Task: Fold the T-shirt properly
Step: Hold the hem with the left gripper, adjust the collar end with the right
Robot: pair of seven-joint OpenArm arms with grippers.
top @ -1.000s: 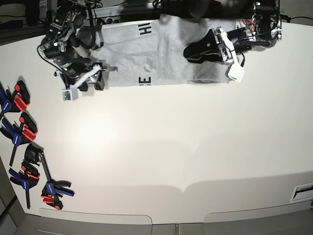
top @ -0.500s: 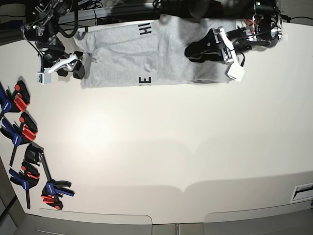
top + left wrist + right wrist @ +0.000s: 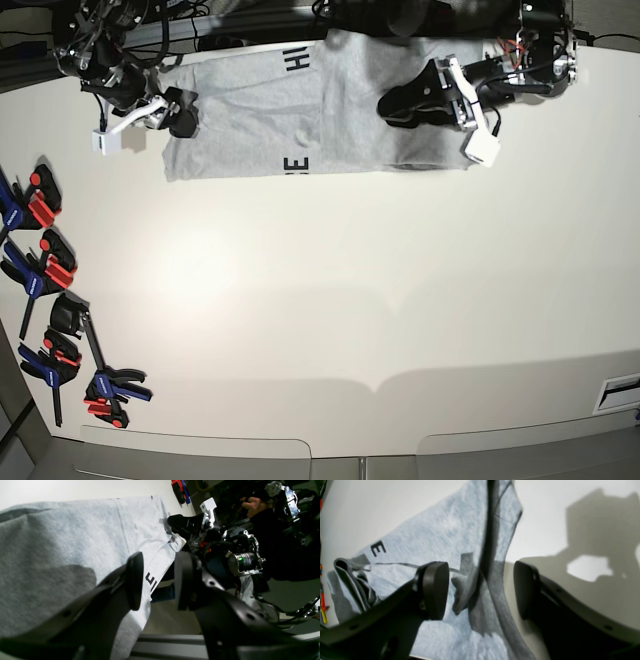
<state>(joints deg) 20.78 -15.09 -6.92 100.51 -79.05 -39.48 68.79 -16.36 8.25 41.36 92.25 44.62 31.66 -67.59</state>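
The light grey T-shirt (image 3: pixel 250 120) lies flat along the table's far edge, with black lettering (image 3: pixel 297 62) showing at a fold line. My left gripper (image 3: pixel 386 106) rests over the shirt's right half. In the left wrist view it (image 3: pixel 157 580) is open and empty above the T-shirt (image 3: pixel 62 530). My right gripper (image 3: pixel 180 115) is at the shirt's left edge. In the right wrist view it (image 3: pixel 480 590) is open, and the edge of the T-shirt (image 3: pixel 440 535) lies under the gap between the jaws.
Several red, blue and black clamps (image 3: pixel 40 270) lie along the table's left edge. Arm bases, cables and a rail crowd the far edge (image 3: pixel 250 15). A person's hand (image 3: pixel 250 503) shows behind the table. The white table (image 3: pixel 350 300) stretches toward the front.
My right gripper left the shirt's lower left corner, swung out to the left off the cloth, then came back to the shirt's left edge higher up. The left arm stayed put.
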